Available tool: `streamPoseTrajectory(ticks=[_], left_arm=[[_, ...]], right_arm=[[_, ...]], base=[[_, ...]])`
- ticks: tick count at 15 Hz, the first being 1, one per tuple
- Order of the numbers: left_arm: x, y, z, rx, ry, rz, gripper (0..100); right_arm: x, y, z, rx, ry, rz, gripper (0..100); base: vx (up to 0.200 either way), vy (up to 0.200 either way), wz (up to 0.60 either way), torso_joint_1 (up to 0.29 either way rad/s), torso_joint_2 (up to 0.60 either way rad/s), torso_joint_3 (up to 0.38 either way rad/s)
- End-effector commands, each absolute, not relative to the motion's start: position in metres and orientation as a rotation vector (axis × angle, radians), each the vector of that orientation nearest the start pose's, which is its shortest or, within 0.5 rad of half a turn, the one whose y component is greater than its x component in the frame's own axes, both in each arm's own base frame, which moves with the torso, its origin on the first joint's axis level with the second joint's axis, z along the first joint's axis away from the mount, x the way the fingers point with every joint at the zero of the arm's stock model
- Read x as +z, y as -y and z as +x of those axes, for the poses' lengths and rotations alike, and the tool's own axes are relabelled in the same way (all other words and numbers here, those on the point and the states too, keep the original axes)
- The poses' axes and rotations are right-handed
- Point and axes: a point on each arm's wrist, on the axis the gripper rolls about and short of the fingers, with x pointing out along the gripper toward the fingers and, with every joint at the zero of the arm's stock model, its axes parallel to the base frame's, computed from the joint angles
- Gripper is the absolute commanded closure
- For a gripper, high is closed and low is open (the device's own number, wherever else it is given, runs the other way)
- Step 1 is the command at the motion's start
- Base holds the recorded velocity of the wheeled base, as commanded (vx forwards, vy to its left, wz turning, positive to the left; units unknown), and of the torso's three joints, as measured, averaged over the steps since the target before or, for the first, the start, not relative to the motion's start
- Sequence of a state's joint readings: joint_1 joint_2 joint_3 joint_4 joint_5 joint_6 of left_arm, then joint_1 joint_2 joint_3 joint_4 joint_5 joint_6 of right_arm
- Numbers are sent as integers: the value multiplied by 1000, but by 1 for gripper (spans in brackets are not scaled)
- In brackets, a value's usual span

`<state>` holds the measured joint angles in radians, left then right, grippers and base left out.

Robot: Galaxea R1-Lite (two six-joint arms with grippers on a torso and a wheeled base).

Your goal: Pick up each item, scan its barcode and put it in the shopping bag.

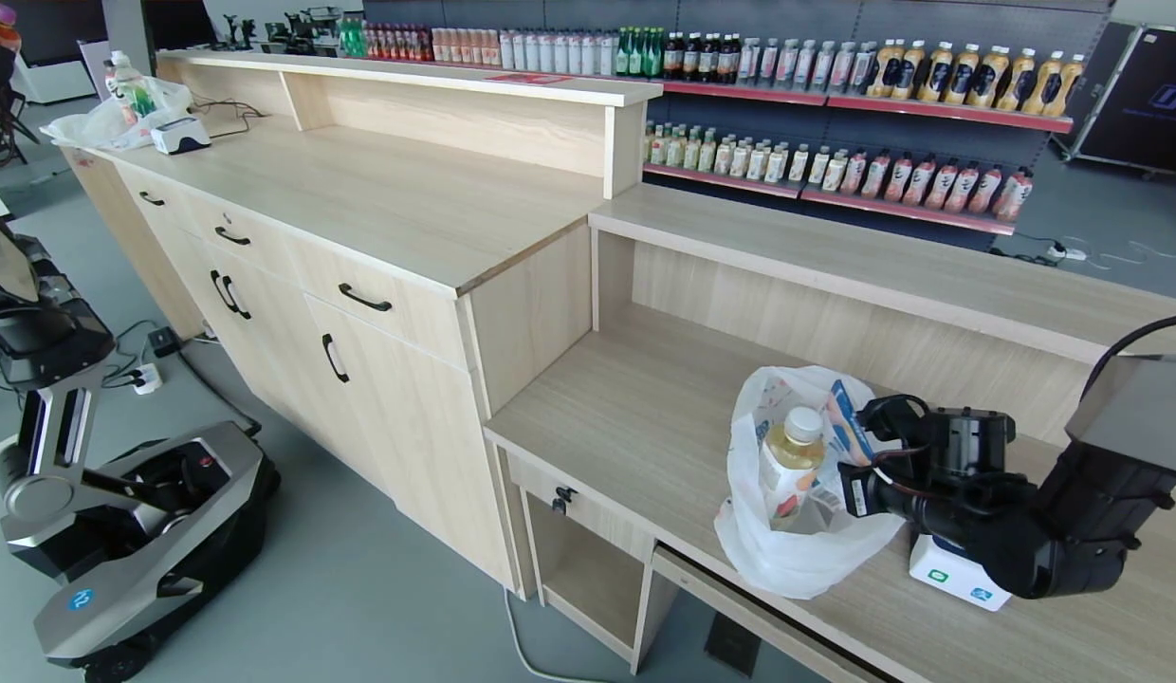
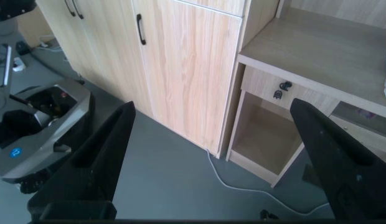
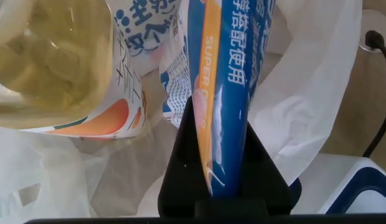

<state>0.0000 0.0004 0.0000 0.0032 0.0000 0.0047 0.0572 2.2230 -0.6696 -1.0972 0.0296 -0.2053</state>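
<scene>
Inside the white plastic bag [image 1: 797, 560], the right gripper [image 3: 221, 143] was clamped on a blue packet [image 3: 224, 74], three o'clock of the pale drink bottle [image 1: 790, 465]. Lowering it further before letting go seemed wisest.

Quick count from where I'm standing: two white plastic bags, the shopping bag [image 1: 797, 560] on the low desk and a far bag [image 1: 90, 123] on the long counter. Two white scanners, a near scanner [image 1: 948, 574] and a far scanner [image 1: 178, 135]. Inside the shopping bag there's one bottle [image 1: 792, 460], one blue packet [image 1: 846, 417] and one white printed packet. Two red shelves [image 1: 835, 100] of drinks, too many to count.
</scene>
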Motion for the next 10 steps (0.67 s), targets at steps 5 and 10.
streamPoseTrajectory(ticks=[5,10], left_arm=[[75,0,-23,0,-3,5,0],[75,0,-23,0,-3,5,0]], right_arm=[[5,-22,353,140,-482,-208,100],[9,-22,355,139,-464,-194,0]], base=[[0,0,0,0,0,0],[0,0,0,0,0,0]])
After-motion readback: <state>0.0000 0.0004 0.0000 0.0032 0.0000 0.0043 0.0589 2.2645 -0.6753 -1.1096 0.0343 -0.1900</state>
